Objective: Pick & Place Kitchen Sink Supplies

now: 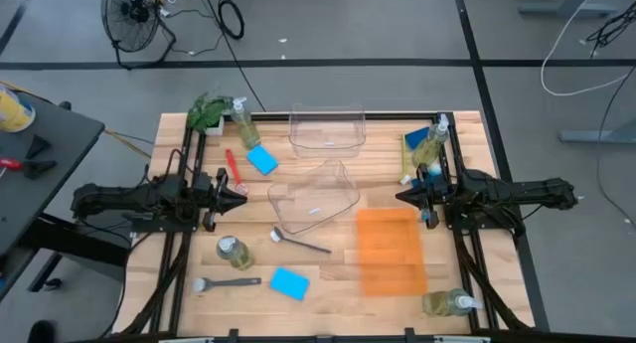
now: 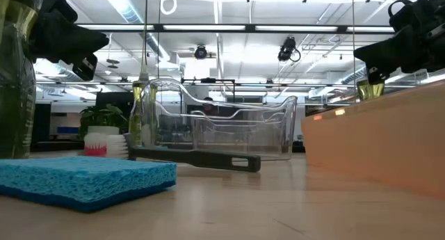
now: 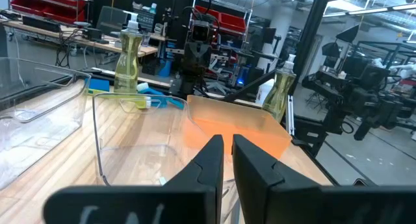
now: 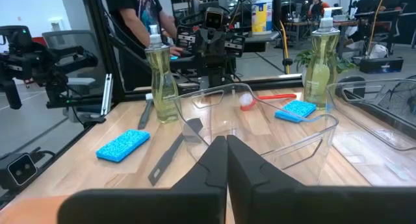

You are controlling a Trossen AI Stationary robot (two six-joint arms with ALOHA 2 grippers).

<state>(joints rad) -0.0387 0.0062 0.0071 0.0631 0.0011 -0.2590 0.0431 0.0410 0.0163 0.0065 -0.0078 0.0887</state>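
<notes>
Both grippers hover shut and hold nothing. My left gripper (image 1: 241, 190) points at the tilted clear bin (image 1: 314, 196) from the table's left; my right gripper (image 1: 401, 195) faces it from the right, above the orange tray's far edge (image 1: 388, 216). Pump bottles stand at the far left (image 1: 241, 119), far right (image 1: 431, 144) and near left (image 1: 235, 252); one more stands at the near right (image 1: 449, 303). Blue sponges (image 1: 262, 160) (image 1: 289, 282) lie flat. The red brush (image 1: 235, 167), two dark grey brushes (image 1: 301, 243) (image 1: 227, 282) and a yellow-green brush (image 1: 405, 166) lie on the wood.
A second clear bin (image 1: 326, 127) sits upright at the far middle. A leafy plant (image 1: 207, 110) stands at the far left corner. Black rails (image 1: 181, 254) run along both table sides. A person (image 4: 140, 16) stands beyond the table's left edge in the right wrist view.
</notes>
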